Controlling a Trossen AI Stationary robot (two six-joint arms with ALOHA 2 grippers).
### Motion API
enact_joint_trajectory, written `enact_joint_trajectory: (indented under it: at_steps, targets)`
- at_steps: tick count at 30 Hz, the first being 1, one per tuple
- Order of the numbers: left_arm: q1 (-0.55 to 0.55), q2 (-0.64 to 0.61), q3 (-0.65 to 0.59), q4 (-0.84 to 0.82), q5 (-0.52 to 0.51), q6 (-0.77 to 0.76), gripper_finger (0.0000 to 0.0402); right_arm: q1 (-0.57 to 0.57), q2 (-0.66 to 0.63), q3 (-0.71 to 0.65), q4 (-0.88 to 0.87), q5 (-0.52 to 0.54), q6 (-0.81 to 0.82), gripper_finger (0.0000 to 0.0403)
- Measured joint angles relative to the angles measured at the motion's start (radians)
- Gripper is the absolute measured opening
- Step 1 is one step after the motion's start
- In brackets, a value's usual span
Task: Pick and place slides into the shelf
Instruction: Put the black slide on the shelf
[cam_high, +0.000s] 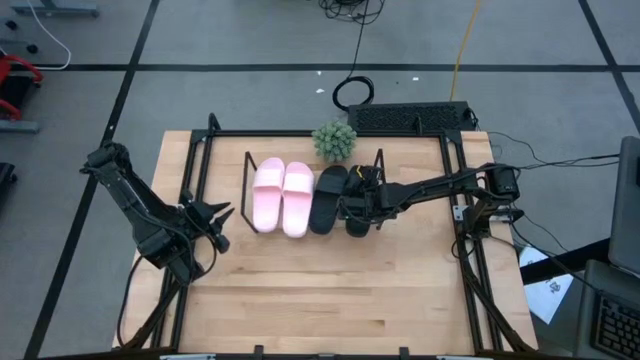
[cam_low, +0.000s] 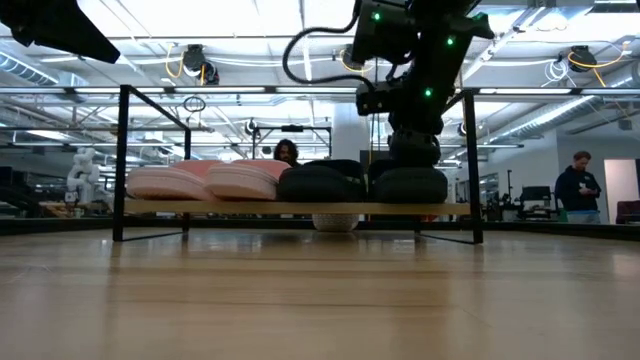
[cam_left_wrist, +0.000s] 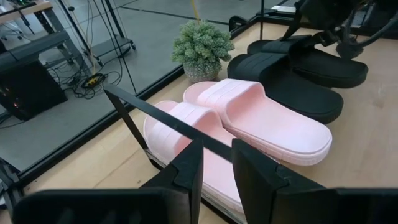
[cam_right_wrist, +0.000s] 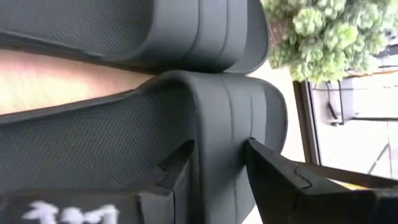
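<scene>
Slides sit four in a row on the shelf (cam_high: 250, 190), long axes parallel, running front to back across the board: pink pair (cam_high: 282, 196) on the left, then one black slide (cam_high: 327, 197), then the last black slide (cam_high: 357, 222) under the right gripper (cam_high: 358, 203). Left gripper (cam_high: 222, 222) waits off the shelf's left end, fingers slightly parted and empty. Right gripper's fingers straddle the strap of that last slide, apparently loosening; judging by this, its way out is up and back.
</scene>
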Motion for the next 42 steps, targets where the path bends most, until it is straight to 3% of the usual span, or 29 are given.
enact_joint_trajectory:
  at_steps: [17, 32, 42]
  targets:
    - [0.000, 0.000, 0.000, 0.002, 0.000, 0.000, 0.0088, -0.001, -0.002, 0.006, -0.022, -0.026, 0.014, 0.0134]
    - [0.000, 0.000, 0.000, 0.002, 0.000, 0.000, 0.0088, -0.014, -0.003, 0.006, -0.028, -0.051, 0.026, 0.0183]
    - [0.000, 0.000, 0.000, 0.002, 0.000, 0.000, 0.0088, -0.013, -0.003, 0.054, -0.069, -0.062, 0.035, 0.0187]
